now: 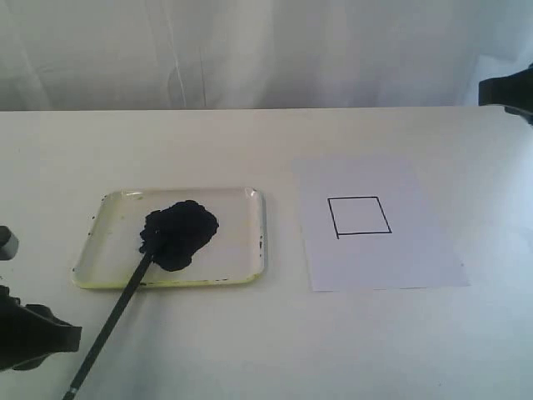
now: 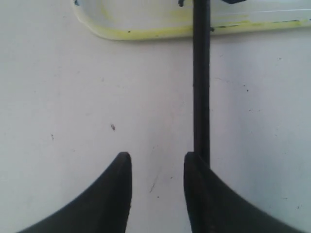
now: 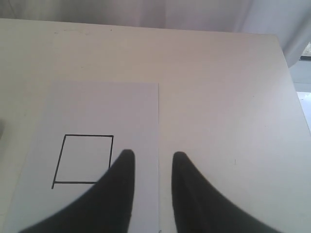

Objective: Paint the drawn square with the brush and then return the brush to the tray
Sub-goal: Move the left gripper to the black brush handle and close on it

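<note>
- Square, drawn in a thin black outline with a white, unpainted face, sits on a flat white paper sheet at the right of the scene.
- The long thin black brush lies at the left. Its dark tip is buried in the blue-black paint blob, and its handle slants over the near rim and out onto the tabletop towards the near-left.
- The shallow pale yellowish tray with rounded corners holds that blob in its middle. It stands left of the paper, apart from it.
- The left gripper is low over the tabletop near the tray's near rim. Its dark fingers are spread, with bare tabletop between them.
- The brush handle runs along the outer side of one of these fingers, not between the two. Whether it touches that finger cannot be told.
- The right gripper hangs over the right edge of the paper. Its black fingers are spread and hold nothing. In its wrist view one fingertip overlaps a corner of the square.
- In the exterior view this arm shows only as a dark shape at the far right.
</note>
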